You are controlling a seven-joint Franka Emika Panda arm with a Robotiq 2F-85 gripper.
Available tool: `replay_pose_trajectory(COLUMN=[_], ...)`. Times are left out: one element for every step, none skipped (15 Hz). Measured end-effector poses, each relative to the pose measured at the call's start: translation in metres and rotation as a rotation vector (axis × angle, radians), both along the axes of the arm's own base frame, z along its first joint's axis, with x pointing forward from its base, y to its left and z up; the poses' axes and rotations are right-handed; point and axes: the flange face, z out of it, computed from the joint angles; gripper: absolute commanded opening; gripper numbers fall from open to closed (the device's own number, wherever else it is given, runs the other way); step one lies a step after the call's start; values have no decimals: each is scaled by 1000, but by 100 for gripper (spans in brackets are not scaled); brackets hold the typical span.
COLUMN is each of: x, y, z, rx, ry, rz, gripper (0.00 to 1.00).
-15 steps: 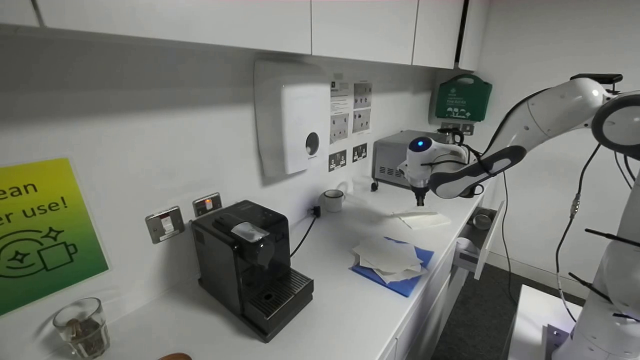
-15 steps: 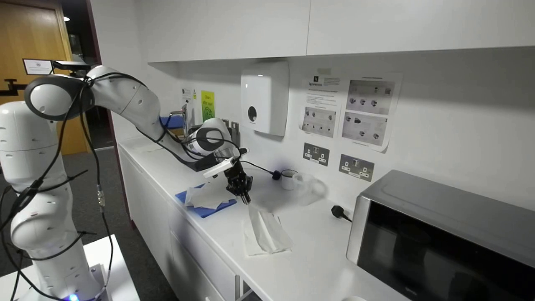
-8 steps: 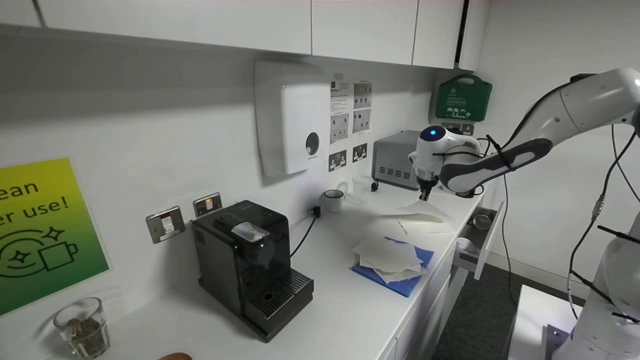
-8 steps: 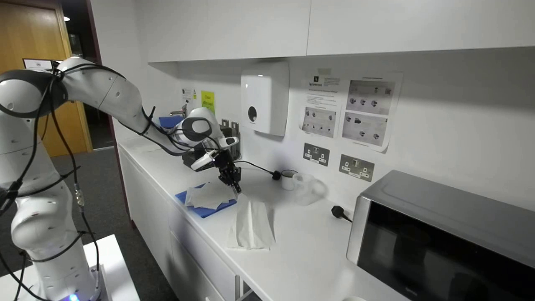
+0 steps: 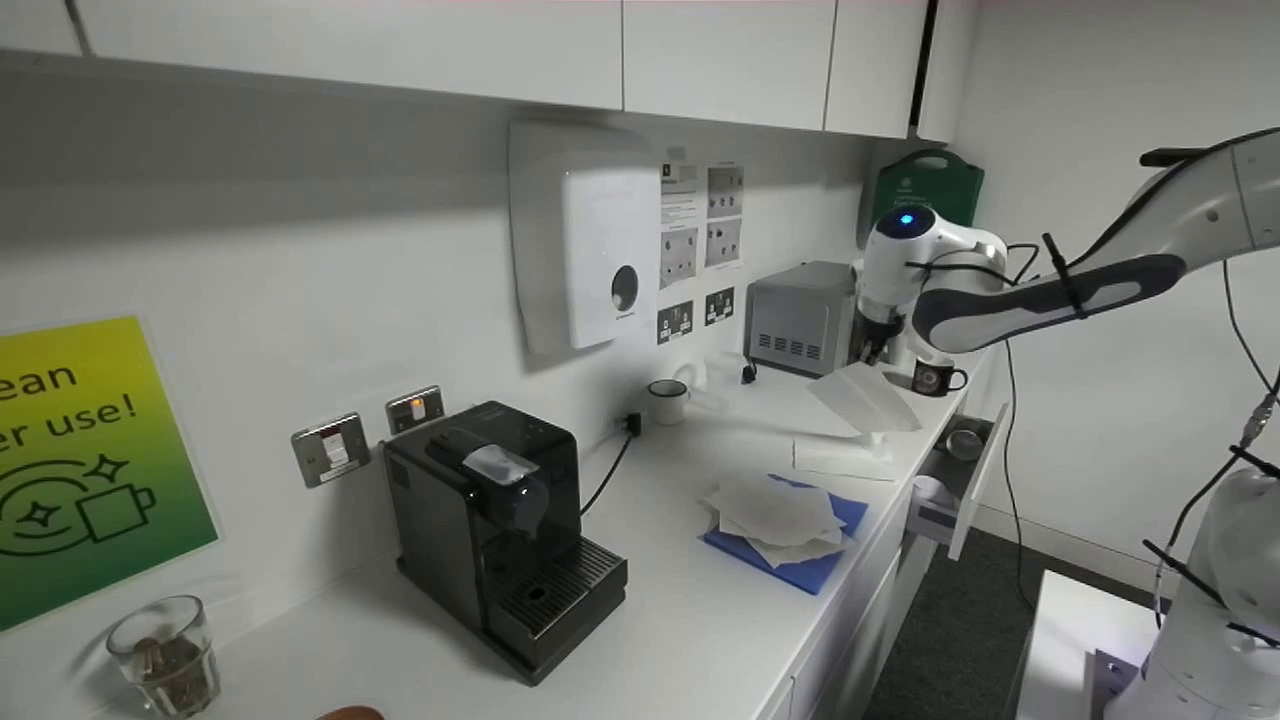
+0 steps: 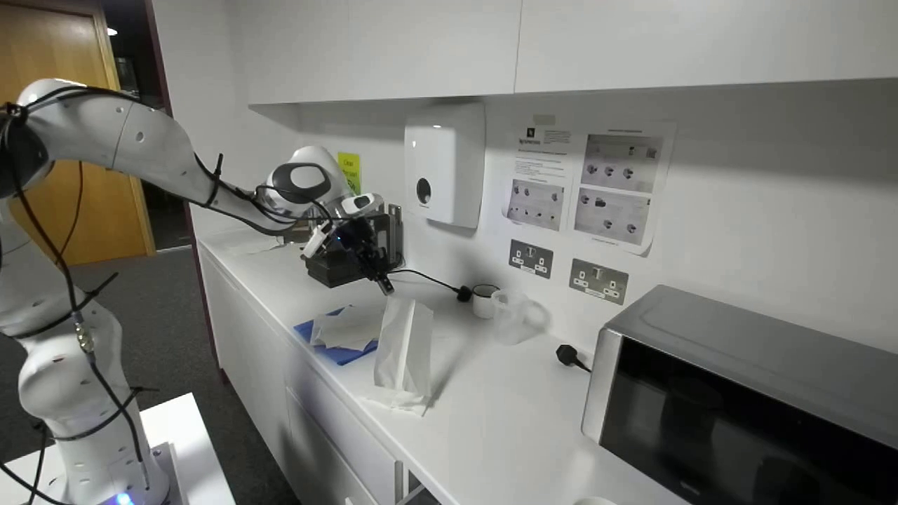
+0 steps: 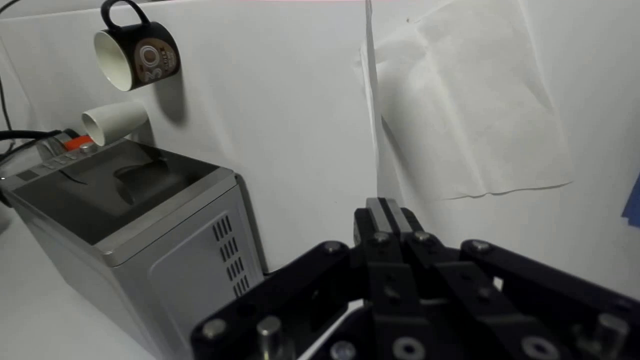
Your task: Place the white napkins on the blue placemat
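Note:
My gripper (image 7: 384, 202) is shut on one white napkin (image 6: 405, 344), which hangs from the fingertips over the counter in both exterior views. Seen from the wrist, that held napkin (image 7: 371, 95) is nearly edge-on. Below it, another white napkin (image 5: 835, 458) lies flat on the counter; the wrist view shows this lying napkin (image 7: 480, 100) right of the jaws. Several white napkins (image 5: 780, 510) rest loosely stacked on the blue placemat (image 5: 818, 575) near the counter's front edge. Only a corner of the blue placemat (image 7: 634, 206) enters the wrist view.
A black coffee machine (image 5: 480, 530), an enamel mug (image 5: 667, 402), a clear jug (image 6: 508, 315) and a microwave (image 6: 736, 393) stand along the wall. A black mug (image 5: 935, 378) is near the front edge, above an open drawer (image 5: 965, 480).
The gripper has risen and pulled back, drawing the held napkin up off the counter so it hangs taller. The napkin lying underneath is now uncovered. The stack on the placemat has not moved.

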Motion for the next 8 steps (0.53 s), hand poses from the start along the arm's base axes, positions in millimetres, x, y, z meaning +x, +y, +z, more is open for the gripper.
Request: replay_pose_trajectory(x=[-6, -12, -16, -20, -22, -22, -22, -21], y=[4, 8, 13, 20, 27, 35, 43, 52], z=[12, 22, 31, 36, 40, 41, 40, 38], rx=[-8, -17, -26, -34, -42, -51, -58, -64], ry=[-13, -24, -31, -33, -33, -28, -22, -16], rz=[-7, -10, -9, -6, 1, 9, 16, 24], gripper=[0, 0, 0, 0, 0, 0, 0, 0])
